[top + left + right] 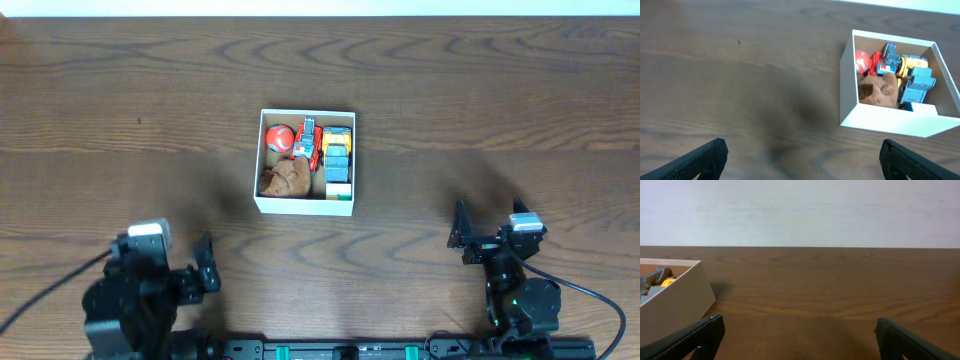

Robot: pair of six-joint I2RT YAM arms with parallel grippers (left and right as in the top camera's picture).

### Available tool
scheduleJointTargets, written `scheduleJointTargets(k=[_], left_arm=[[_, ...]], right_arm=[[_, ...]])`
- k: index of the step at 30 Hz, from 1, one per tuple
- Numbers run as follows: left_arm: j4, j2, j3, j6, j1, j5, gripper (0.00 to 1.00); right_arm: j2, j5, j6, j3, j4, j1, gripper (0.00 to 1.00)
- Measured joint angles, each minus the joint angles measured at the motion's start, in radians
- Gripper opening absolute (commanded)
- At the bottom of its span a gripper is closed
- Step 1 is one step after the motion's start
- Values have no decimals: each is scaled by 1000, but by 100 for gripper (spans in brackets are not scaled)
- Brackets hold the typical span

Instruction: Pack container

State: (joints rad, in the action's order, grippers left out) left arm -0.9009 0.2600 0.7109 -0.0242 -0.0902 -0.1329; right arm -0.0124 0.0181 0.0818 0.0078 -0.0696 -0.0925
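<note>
Tabletop (pixel 120 100): dark brown, wavy wood-grain pattern throughout.
Container (pixel 304 206): white outer walls and rim, plain brown inside.
Contents: round toy (pixel 279 138) at far left, red with a white patch; toy vehicle (pixel 308 143) just right of it, red and blue; blocky toy (pixel 338 155) at right, yellow and blue; soft toy (pixel 287 178) at near left, mid-brown.
Left claw (pixel 204 262) and right claw (pixel 460 228): matt black.
Far wall (pixel 800 210): off-white, unpatterned.
</note>
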Motion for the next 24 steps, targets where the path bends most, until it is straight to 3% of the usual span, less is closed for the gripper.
scheduleJointTargets(k=[8, 18, 24], left_arm=[[235, -245, -346, -11, 3, 9, 98], [814, -250, -641, -61, 7, 9, 98], [861, -250, -681, -86, 9, 18, 98]], right_arm=[[0, 0, -1, 0, 0, 0, 99], [0, 0, -4, 0, 0, 0, 99], [0, 0, -4, 0, 0, 0, 99]])
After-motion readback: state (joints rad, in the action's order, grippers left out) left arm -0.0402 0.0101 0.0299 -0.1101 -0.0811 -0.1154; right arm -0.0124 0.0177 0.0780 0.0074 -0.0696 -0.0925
